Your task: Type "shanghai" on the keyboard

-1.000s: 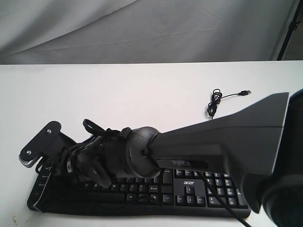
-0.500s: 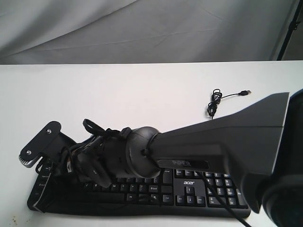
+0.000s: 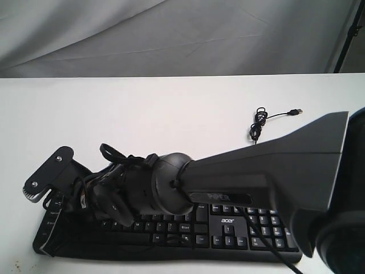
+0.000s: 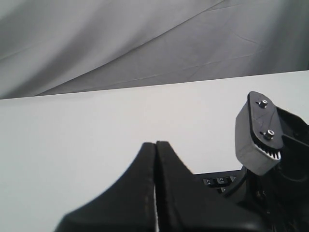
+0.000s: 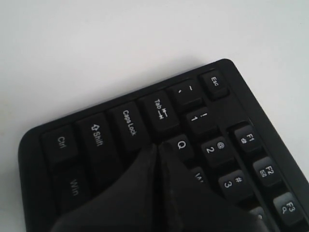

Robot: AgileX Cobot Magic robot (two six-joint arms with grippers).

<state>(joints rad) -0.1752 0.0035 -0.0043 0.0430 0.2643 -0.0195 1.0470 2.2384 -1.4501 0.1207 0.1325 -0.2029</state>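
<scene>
White table (image 3: 171, 108), closed right gripper (image 5: 157, 147) over keyboard (image 5: 130, 121)

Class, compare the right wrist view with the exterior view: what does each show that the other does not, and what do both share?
Only the right wrist view: readable legends such as Caps Lock and Q, with the right gripper shut, its tips by Q. Only the exterior view: the acer logo, number pad and coiled USB cable. Both: the black keyboard on the white table.
</scene>
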